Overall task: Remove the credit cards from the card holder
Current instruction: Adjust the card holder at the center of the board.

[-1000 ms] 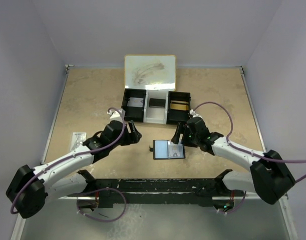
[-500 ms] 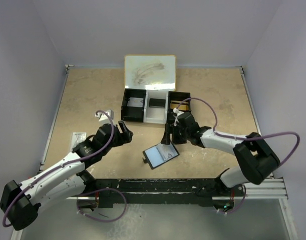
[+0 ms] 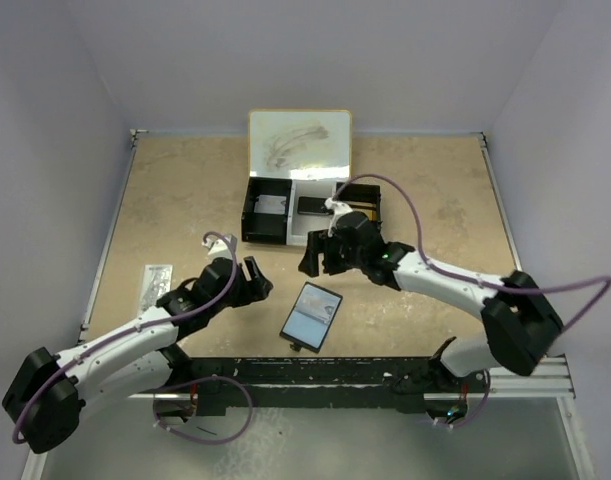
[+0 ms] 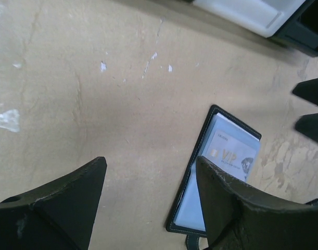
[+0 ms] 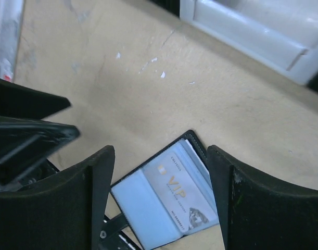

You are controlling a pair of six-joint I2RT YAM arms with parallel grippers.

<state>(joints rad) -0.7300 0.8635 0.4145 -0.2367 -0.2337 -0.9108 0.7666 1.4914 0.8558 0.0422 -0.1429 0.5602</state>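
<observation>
The left tool (image 3: 257, 280), jaws apart and empty, hangs over the surface (image 3: 185, 200) just left of the card holder (image 3: 312, 316). The holder lies open, grey-blue inside up, with a VIP card (image 5: 179, 195) in its pocket. Beyond it the right tool (image 3: 310, 257), jaws also spread and holding nothing, sits between holder and tray (image 3: 290, 240).

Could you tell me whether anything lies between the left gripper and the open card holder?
Nothing visible does: only bare table separates the left gripper from the card holder. The right gripper hovers on the holder's far side, off that path.
</observation>
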